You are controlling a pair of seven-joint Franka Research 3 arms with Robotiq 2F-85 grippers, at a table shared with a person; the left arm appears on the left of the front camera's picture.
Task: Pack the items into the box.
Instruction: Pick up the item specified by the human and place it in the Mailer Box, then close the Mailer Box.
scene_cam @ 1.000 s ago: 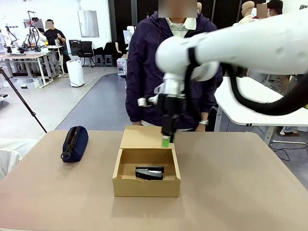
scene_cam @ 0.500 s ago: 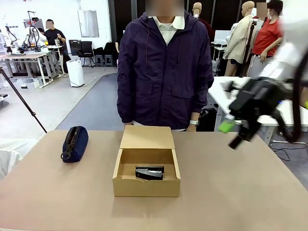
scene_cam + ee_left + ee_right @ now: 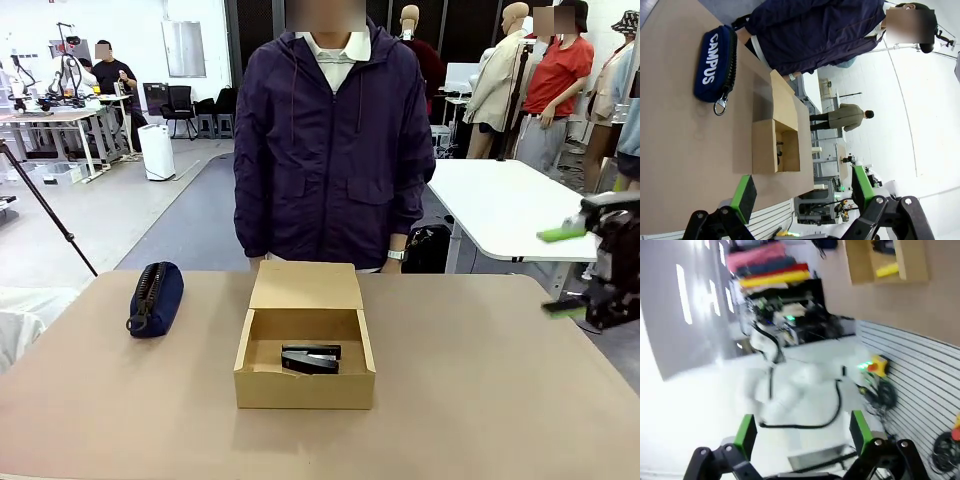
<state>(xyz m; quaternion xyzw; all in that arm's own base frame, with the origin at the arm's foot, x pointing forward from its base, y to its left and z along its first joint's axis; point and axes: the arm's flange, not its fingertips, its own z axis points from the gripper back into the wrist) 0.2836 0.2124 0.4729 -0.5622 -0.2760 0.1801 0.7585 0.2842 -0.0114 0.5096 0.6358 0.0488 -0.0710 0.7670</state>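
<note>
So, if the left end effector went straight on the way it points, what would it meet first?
Probably the cardboard box, roughly in line with the open left end effector; depth is unclear, so the table before it could come first.

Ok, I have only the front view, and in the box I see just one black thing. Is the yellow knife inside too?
Observer: Yes. The right wrist view shows the inside of the box, and the yellow knife lies there beside the black stapler.
Operator: Good. Is the left tool open?
Observer: Open. In the left wrist view the left tool has its green pads wide apart and holds nothing.
Operator: Any print on the pouch?
Observer: Yes, the navy pouch carries the white word CAMPUS.
</note>
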